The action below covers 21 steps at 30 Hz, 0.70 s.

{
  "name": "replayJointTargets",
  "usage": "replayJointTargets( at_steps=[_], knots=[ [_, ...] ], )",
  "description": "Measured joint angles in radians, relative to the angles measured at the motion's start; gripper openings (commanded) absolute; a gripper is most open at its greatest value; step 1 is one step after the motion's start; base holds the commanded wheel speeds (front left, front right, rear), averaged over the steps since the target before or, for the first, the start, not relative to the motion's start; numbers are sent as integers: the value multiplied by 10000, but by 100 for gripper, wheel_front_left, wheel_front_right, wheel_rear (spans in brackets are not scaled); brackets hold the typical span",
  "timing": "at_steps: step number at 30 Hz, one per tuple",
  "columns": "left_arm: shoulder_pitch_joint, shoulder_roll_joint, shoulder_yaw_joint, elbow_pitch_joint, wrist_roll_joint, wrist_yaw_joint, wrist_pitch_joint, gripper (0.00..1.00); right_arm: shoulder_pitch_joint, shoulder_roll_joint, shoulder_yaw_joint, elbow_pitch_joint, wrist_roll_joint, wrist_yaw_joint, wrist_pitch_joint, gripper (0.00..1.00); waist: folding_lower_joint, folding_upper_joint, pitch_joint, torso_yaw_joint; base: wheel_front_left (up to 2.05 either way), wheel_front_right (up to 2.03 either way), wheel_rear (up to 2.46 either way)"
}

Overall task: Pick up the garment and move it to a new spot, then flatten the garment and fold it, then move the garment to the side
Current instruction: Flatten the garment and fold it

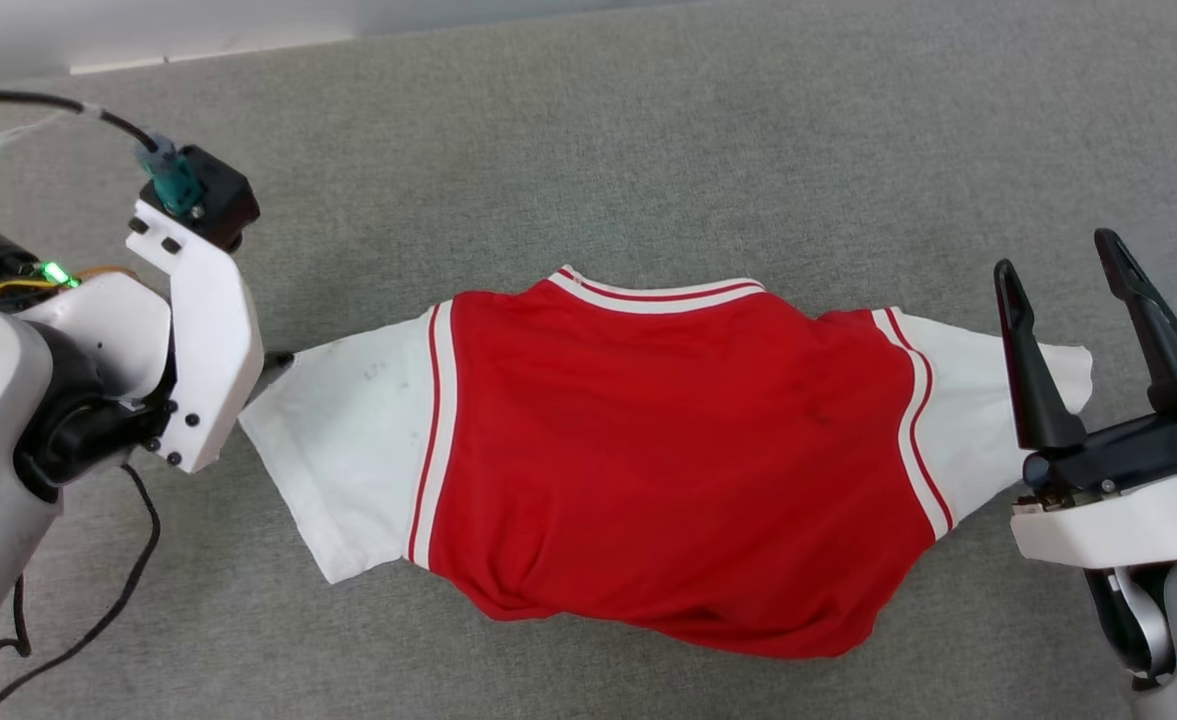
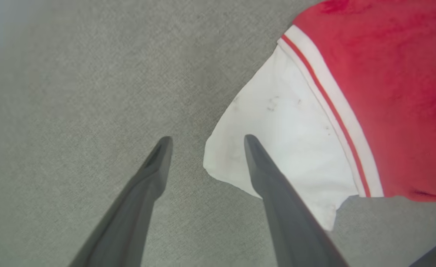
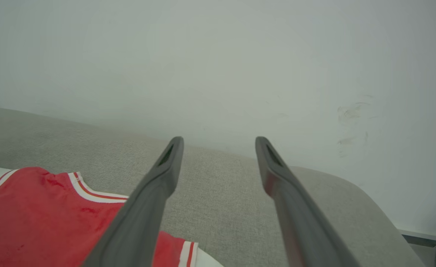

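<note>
garment (image 1: 668,460) is lying limp n floppy, left end effector (image 2: 207,138) and right end effector (image 1: 1056,250) both hanging released by its sleeves (image 2: 288,144), prob best grab pts.

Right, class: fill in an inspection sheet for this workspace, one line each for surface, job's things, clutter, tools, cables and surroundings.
Surface: grey cloth surface, flat.
Job's things: red shirt with white sleeves, spread out, unfolded, slightly rumpled.
Clutter: nothing seen.
Tools: left tool open at one sleeve's corner; right tool open by the other sleeve; both hold nothing.
Cables: black cable plugged in on the left arm.
Surroundings: pale wall behind the surface.
</note>
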Motion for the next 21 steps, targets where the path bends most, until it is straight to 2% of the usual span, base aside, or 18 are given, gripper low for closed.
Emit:
replayJointTargets(
  at_steps=[5, 11, 12, 13, 14, 21],
  knots=[
    [-349, 180, -1001, 464, -531, 0, 654, 100, -246, -4, 215, 100, -48, 0, 2, 100, 0, 0, 341, -169, 0, 0, 0],
    [-576, 510, -2079, 976, -761, 0, 803, 100, -542, 13, 384, 234, -56, 0, 0, 100, 0, 0, 687, -401, 0, 0, 0],
    [-670, 560, -2245, 995, -798, 0, 817, 96, -550, 19, 393, 261, -56, 0, 0, 100, 0, 1, 720, -423, 0, 0, 0],
    [-723, 594, -2374, 1014, -819, 0, 744, 29, -554, 25, 397, 280, -56, 0, 0, 100, 0, 0, 741, -434, 0, 0, 0],
    [-795, 604, -2481, 1062, -888, 0, 646, 0, -554, 21, 384, 311, -56, 0, 2, 100, 0, 0, 741, -435, 0, 0, 0],
    [-915, 608, -3047, 1319, -1227, 0, -399, 0, -742, -364, 477, 637, -104, 0, 38, 100, 0, 0, 277, -253, 0, 0, 0]
  ],
)
